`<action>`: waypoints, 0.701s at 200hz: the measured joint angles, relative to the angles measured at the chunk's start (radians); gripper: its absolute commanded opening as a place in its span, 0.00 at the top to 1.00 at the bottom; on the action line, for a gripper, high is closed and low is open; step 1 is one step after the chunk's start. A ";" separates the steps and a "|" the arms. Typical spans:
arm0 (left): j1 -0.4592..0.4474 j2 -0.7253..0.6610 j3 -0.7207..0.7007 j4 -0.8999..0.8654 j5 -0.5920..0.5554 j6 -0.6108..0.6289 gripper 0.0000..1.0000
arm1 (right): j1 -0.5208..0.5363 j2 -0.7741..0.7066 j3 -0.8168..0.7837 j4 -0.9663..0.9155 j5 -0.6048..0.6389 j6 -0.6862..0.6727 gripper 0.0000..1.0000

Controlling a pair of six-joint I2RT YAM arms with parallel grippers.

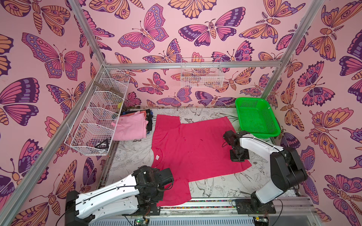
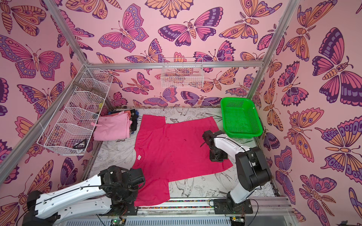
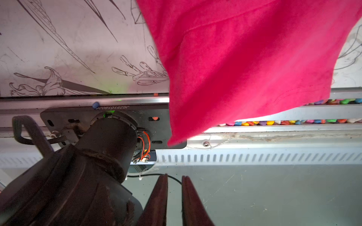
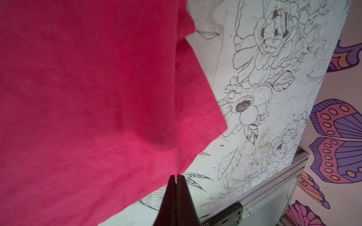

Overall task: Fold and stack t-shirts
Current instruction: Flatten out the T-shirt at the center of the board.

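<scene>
Pinching crimson t-shirt [image 4: 88,97] edge, right hand [image 4: 177,177] points down; left hand [image 3: 175,176] parted.

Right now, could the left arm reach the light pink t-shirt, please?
Probably yes: only bare table lies between the left arm and the light pink t-shirt; wire baskets hang close.
</scene>
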 measured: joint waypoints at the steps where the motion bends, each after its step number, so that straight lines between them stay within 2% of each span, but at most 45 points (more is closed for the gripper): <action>1: 0.000 -0.001 0.000 0.000 0.000 0.000 0.77 | 0.000 0.000 0.000 0.000 0.000 0.000 1.00; 63: 0.000 -0.043 0.036 -0.013 -0.027 -0.045 0.75 | 0.000 -0.008 0.002 -0.006 0.007 0.000 1.00; 84: 0.000 -0.019 0.114 -0.013 -0.106 -0.056 0.66 | 0.000 -0.012 0.027 -0.012 0.010 0.000 0.97; 95: 0.007 0.001 0.159 0.000 -0.158 -0.054 0.61 | 0.000 -0.018 0.050 -0.014 0.012 0.000 0.89; 103: 0.021 0.018 0.190 0.014 -0.198 -0.050 0.59 | 0.000 -0.026 0.067 -0.013 0.014 0.004 0.75; 110: 0.039 0.031 0.213 0.029 -0.232 -0.047 0.57 | 0.000 -0.039 0.080 -0.011 0.016 0.006 0.59; 125: 0.084 0.055 0.240 0.069 -0.288 -0.039 0.50 | 0.000 -0.084 0.100 -0.010 0.021 0.003 0.37; 140: 0.131 0.061 0.241 0.105 -0.325 -0.026 0.48 | 0.000 -0.150 0.106 -0.011 0.038 0.001 0.26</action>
